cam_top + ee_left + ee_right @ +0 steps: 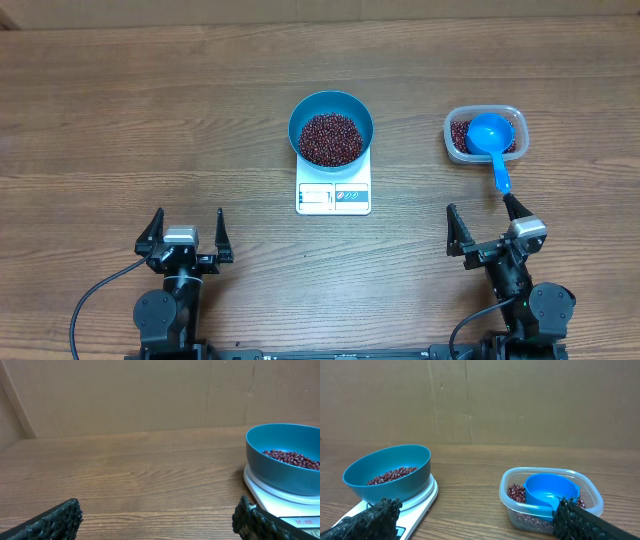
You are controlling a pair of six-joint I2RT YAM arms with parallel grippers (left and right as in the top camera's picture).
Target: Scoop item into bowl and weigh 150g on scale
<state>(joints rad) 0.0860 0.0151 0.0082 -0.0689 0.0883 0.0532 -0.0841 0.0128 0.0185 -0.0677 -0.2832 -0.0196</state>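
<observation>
The left gripper [188, 222] and right gripper [480, 208] are waiting at the table's [150, 120] near edge, each holding its 2 fingers wide apart on nothing. Beyond, the scale [333, 196] is carrying the teal bowl [331, 97], with the beans [331, 139] heaped inside for weighing. The blue scoop [489, 133] is resting in the clear tub [452, 150], handle pointing at the right gripper. Bare wood is lying open leftward.

bowl [395, 487] w/ beans [392, 475]; scoop [547, 491] in tub [545, 470]
</observation>
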